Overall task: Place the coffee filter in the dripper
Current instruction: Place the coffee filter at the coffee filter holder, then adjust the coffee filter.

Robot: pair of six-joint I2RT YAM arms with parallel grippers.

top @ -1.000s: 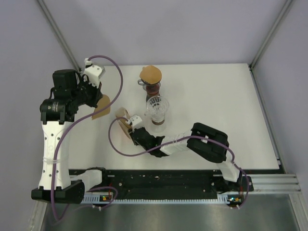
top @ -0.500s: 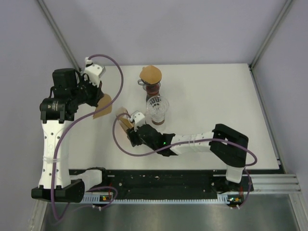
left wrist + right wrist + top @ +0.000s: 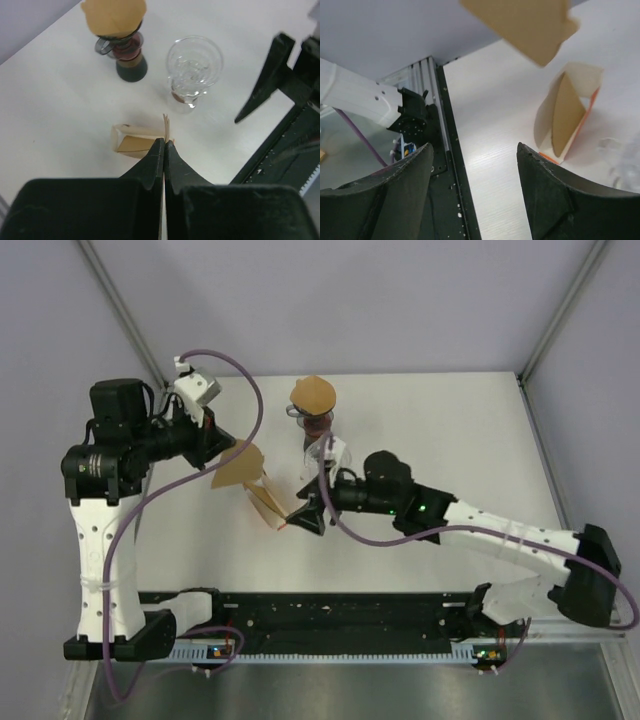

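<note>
A brown coffee filter [image 3: 240,468] hangs above the table with my left gripper [image 3: 215,448] shut on its edge. In the left wrist view the fingertips [image 3: 164,142] pinch the thin filter [image 3: 165,124] edge-on. The empty glass dripper [image 3: 194,65] stands to the right of it, partly hidden behind my right arm in the top view [image 3: 328,452]. My right gripper [image 3: 305,518] is open and holds nothing, just right of the filter box [image 3: 266,502]. From the right wrist view [image 3: 475,150] the held filter [image 3: 520,25] floats above.
A second dripper with a filter in it [image 3: 313,396] sits on a dark server at the back. The open cardboard filter box [image 3: 567,117] holds more filters. The black rail [image 3: 350,615] runs along the near table edge.
My right gripper has opened and risen up from the filter box. My left arm has carried the filter right, toward the middle.
</note>
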